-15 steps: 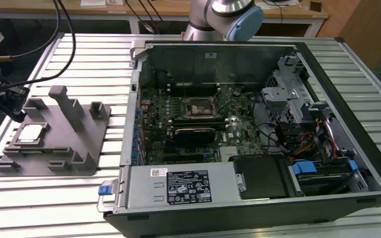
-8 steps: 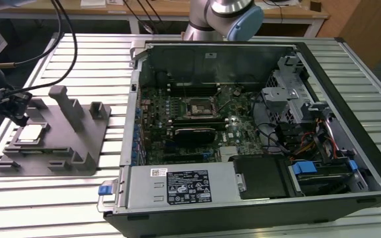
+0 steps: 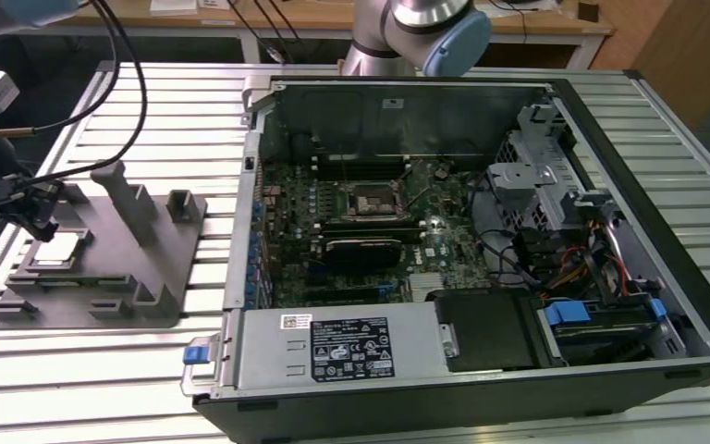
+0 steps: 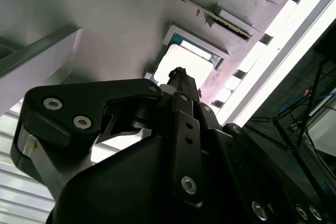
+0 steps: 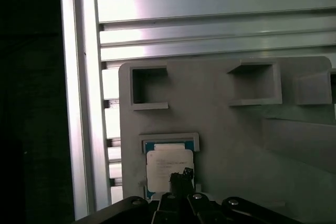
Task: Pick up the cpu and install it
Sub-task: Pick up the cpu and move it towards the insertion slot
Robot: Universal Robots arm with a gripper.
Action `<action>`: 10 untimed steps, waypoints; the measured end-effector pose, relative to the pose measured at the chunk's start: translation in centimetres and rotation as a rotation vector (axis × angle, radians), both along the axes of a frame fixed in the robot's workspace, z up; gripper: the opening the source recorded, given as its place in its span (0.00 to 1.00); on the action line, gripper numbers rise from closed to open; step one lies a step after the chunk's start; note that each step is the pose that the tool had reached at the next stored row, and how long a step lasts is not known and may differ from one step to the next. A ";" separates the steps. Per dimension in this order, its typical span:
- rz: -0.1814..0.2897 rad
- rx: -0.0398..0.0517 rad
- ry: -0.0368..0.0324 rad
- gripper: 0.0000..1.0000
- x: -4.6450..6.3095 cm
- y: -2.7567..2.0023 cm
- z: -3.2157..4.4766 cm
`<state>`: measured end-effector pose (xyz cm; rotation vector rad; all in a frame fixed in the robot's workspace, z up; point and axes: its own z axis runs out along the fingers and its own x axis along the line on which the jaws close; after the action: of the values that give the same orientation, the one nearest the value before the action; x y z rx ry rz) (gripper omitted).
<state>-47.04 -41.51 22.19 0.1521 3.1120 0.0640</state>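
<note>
Jaws seemingly pressed together, poised just above the cpu (image 5: pixel 164 161) in both wrist views, cpu lying flat in a recess of the grey holder tray (image 3: pixel 189 250), at the exterior view's left on the slatted desk (image 3: pixel 84 370), open computer case (image 3: pixel 405 116) to its right.

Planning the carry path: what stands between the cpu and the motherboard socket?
In the exterior view, the grey holder's upright posts, then the computer case's metal wall stand between the cpu and the socket.
</note>
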 end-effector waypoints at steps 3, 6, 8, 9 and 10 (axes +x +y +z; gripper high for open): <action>0.000 0.0000 0.0001 0.11 -0.1 -0.05 -0.41; 0.003 0.0000 0.0001 0.11 -0.1 -0.09 -0.77; 0.005 0.0000 0.0001 0.11 -0.2 -0.12 -0.99; 0.006 0.0000 0.0001 0.11 -0.2 -0.13 -1.11; 0.007 0.0001 -0.0001 0.11 -0.2 -0.14 -1.23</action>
<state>-47.23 -41.65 20.96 0.1414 3.1126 0.0642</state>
